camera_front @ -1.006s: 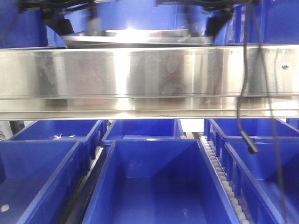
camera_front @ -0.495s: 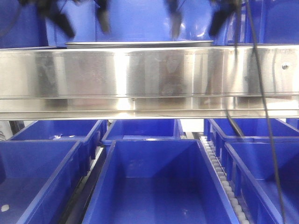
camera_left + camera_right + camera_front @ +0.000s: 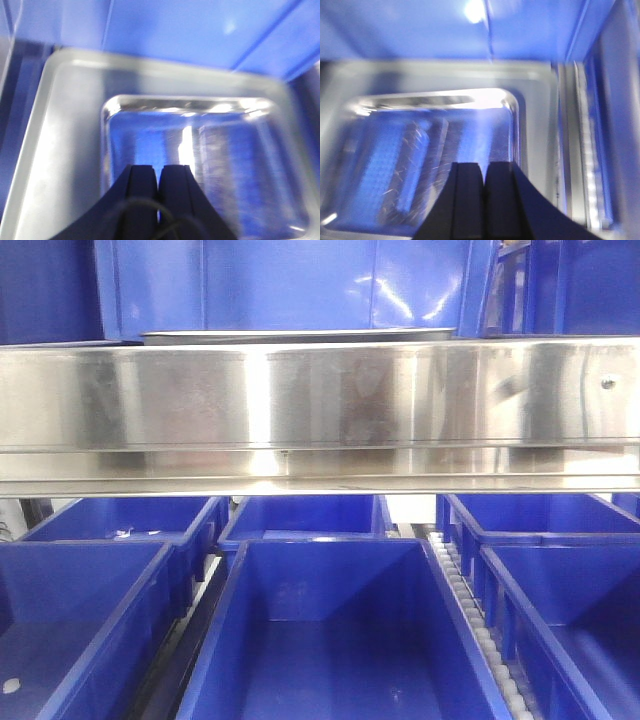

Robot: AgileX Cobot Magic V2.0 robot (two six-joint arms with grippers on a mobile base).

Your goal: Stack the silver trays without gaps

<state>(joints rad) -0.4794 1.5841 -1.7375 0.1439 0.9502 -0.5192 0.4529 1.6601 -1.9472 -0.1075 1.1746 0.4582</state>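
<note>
Hovering above the silver trays [image 3: 70, 150], the left claw [image 3: 159, 185] and right claw [image 3: 483, 182] are both closed, empty.

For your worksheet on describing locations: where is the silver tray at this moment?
In the front view the silver tray lies flat just behind the top edge of the wide steel rail, left of centre, with tall blue bins behind it.

The silver trays [image 3: 298, 336] apparently rest flat behind the steel rail [image 3: 320, 410].
</note>
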